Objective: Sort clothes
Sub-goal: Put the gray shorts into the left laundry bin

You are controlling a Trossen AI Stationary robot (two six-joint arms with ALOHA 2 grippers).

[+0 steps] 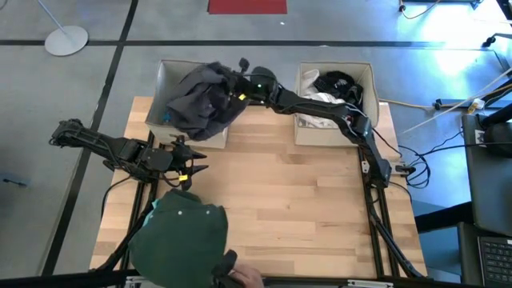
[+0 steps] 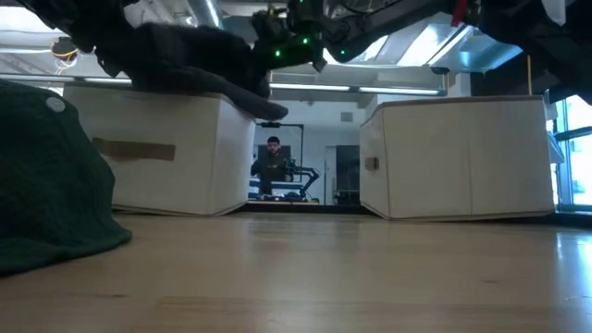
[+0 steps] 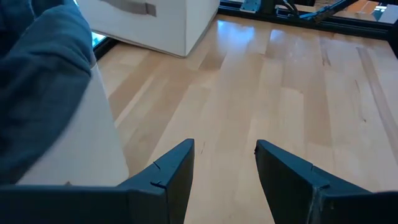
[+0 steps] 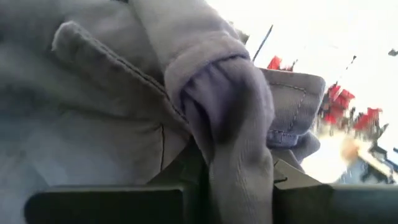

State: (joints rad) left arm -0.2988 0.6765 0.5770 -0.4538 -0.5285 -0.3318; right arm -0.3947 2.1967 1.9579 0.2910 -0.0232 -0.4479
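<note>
Hovering over the left box [image 1: 166, 80], the right gripper [image 1: 238, 86] is clamped on the dark grey garment [image 1: 200, 100]; the green garment [image 1: 180, 232] lies unsorted nearer the table's front edge, beside the waiting left gripper [image 1: 194, 162], fingers apart

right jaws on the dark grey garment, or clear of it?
Touching. The right wrist view shows the dark grey garment pinched in the right gripper; the high view shows it held over the left box.

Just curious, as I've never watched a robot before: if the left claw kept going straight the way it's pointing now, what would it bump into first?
Probably the bare tabletop. The open left gripper points across bare table; the beige box lies off to one side, though depth is uncertain.
</note>
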